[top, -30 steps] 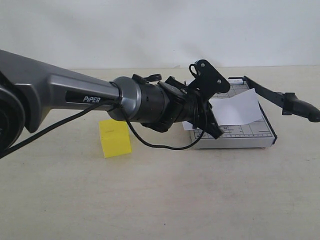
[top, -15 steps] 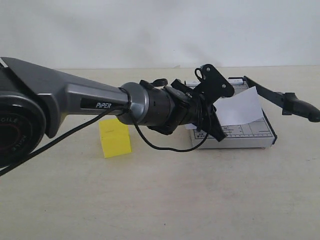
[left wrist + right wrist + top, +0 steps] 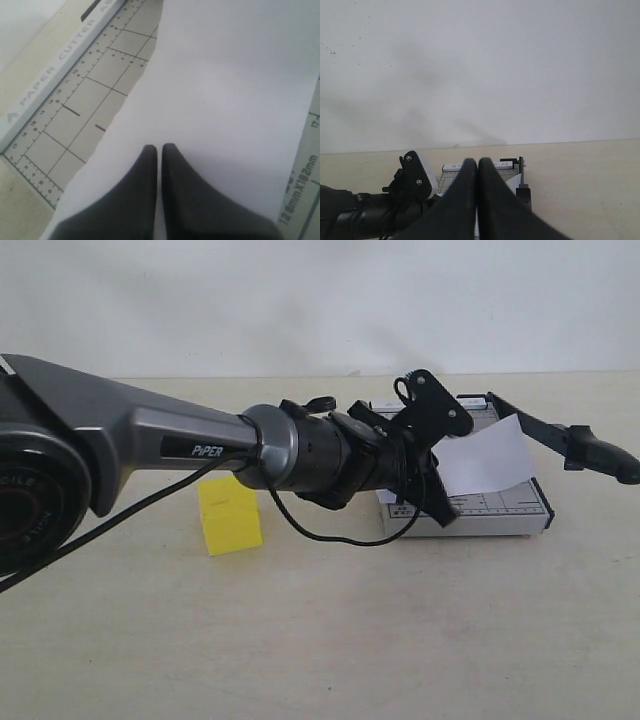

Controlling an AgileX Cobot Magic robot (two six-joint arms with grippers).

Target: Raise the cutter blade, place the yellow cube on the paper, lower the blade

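- Since step 2 isn't done, bright yellow plastic cube sits on the pale bench, left of the cutter & well apart from it; looks ready for pickup.
- Grey metal left arm, marked "PiPER", reaches across to the cutter.
- Left hand: fingertips closed to a hairline gap, on or just over white creased paper sheet. Can't tell if any is nipped. Prob. squaring it up.
- Grey gridded trimmer base lies under the sheet. Rail reads "PAPER CUTTER A…", edge "128mmX182mm", plus ruler nos.
- Long black cutter blade w/ rounded handle is raised at right, clear of the sheet, so cube can go in.
- Right hand: closed, empty, well back from the cutter.
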